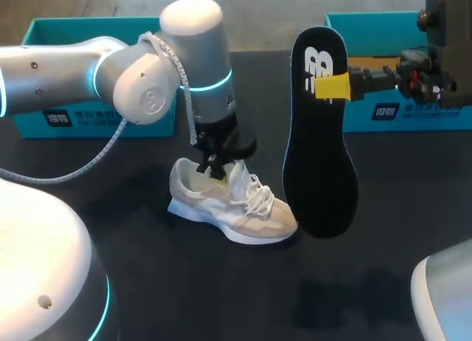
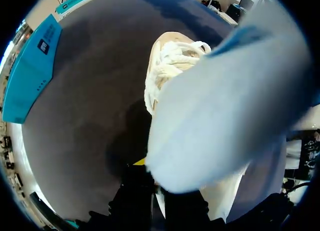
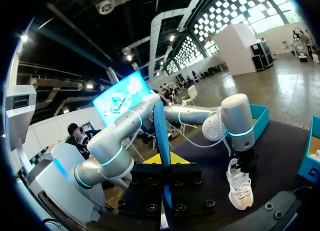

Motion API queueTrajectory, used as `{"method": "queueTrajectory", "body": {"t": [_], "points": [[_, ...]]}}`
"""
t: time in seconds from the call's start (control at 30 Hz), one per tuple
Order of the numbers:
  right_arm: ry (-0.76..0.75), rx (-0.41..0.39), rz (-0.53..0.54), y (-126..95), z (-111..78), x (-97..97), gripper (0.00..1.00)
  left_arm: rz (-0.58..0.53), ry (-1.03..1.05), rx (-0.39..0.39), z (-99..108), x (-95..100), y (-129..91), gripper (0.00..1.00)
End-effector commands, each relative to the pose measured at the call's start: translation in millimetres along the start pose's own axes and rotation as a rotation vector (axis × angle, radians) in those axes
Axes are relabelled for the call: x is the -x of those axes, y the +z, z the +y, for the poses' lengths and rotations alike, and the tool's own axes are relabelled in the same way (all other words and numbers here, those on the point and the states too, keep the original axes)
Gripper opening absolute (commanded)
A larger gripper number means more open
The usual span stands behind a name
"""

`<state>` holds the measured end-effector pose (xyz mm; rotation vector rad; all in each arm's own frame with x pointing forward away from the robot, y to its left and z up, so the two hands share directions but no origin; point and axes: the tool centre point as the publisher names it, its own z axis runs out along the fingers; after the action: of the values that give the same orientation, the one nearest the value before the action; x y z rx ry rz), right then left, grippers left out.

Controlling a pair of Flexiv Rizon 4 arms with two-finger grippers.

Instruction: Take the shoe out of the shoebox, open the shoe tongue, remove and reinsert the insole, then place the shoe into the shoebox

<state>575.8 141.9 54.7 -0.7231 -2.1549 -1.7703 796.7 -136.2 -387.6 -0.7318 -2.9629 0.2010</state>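
A cream sneaker [image 1: 247,212] stands on the black table, its toe pointing right. My left gripper [image 1: 216,166] comes down onto its opening and is shut on the shoe tongue [image 2: 220,106], which rises wide and blurred from between the dark fingers of that gripper [image 2: 152,175]; the laces [image 2: 175,56] lie ahead. My right gripper [image 1: 332,86] is shut on the black insole [image 1: 318,142], holding it upright in the air to the right of the shoe. In the right wrist view the insole [image 3: 160,131] stands edge-on between the fingers of the right gripper [image 3: 164,163], with the sneaker [image 3: 240,188] beyond.
A teal shoebox part [image 1: 96,119] lies at the back left behind my left arm. Another teal box [image 1: 413,116] sits at the back right by my right gripper. The table's front shows bare black surface [image 1: 221,297].
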Motion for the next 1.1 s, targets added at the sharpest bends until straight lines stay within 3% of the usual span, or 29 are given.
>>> {"method": "queueTrajectory", "body": {"t": [0.03,0.7,1.1], "points": [[0.001,-0.006,0.002,3,3.9,1.4,0.00,-0.003,0.006,-0.005,3,-0.2,-1,0.00],[0.001,-0.006,0.002,3,3.9,1.4,0.00,-0.037,0.085,-0.045,0,-11.6,-38,0.00],[0.001,-0.006,0.002,3,3.9,1.4,0.00,-0.105,0.247,-0.005,-5,-21.8,-58,0.00]]}}
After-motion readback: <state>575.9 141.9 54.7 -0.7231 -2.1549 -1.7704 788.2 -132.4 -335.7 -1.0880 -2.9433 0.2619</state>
